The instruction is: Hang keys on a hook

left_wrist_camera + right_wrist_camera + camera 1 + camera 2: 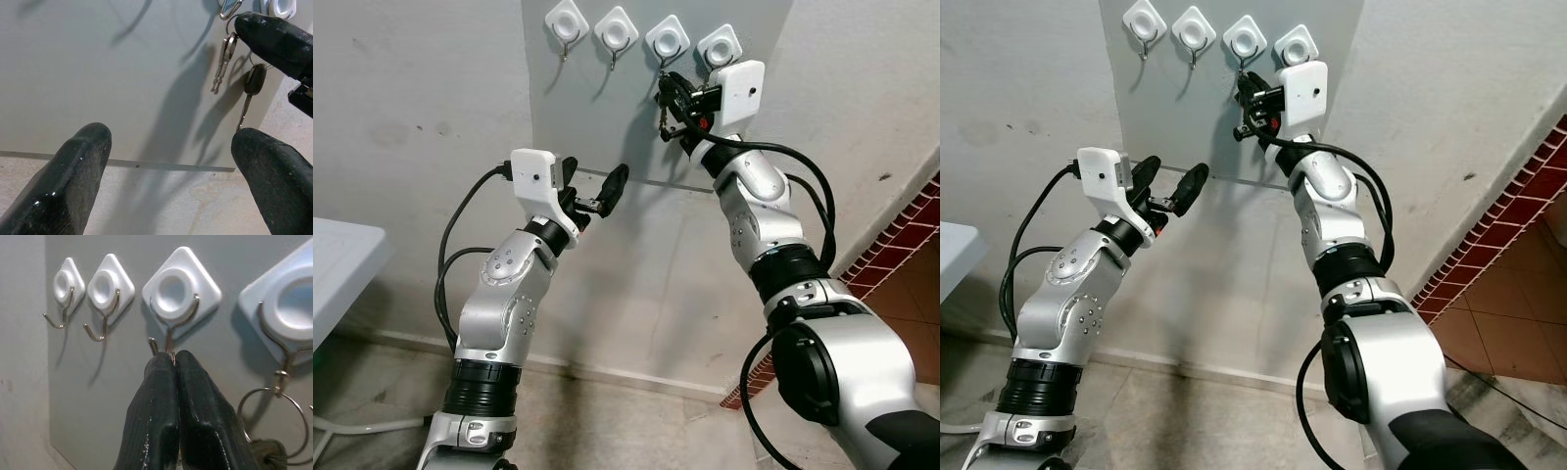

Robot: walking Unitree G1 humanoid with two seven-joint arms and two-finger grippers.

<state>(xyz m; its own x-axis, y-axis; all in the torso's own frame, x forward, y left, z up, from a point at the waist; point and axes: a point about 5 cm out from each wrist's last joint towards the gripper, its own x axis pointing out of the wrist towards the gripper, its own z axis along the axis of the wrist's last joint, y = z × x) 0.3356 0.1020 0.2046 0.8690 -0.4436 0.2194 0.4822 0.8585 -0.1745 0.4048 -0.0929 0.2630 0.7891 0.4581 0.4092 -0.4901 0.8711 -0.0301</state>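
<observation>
**Keys hang at the hook row; right gripper pinched just under 3rd hook**

Landmark: the grey panel point(607, 108) on the wall, w/ four white diamond-base hooks along its top.

Left eye view: right gripper point(668, 98) is raised to the panel, just below the third hook point(667, 41) counting from the robot's left. Keys point(663, 125) dangle under it, against the panel. Fourth hook point(718, 46) sits right above the gripper's white wrist block. Left gripper point(597, 191) is lower, near the panel's bottom edge, fingers spread, holding nothing. A white desk point(337, 259) corner shows far off to the panel's left.

Right eye view: same layout. First hook point(1144, 23) and second hook point(1194, 31) are bare. Right gripper's tip sits at the third hook's wire; keys hang below it.

Left wrist view: two spread black fingers point(73, 181) frame the panel's lower edge. Up the panel hang a silver key point(222, 61) and a black-headed key point(250, 93), next to a fingertip of the right gripper. A wire hook end is just above them; which hook can't be told here.

Right wrist view: fingers point(156, 416) pressed together, tips touching the third hook's wire. Probably clenched on the silver key's ring, tho the contact spot is hidden. A key ring point(271, 423) hangs from the fourth hook's wire, beside the fingers.
</observation>
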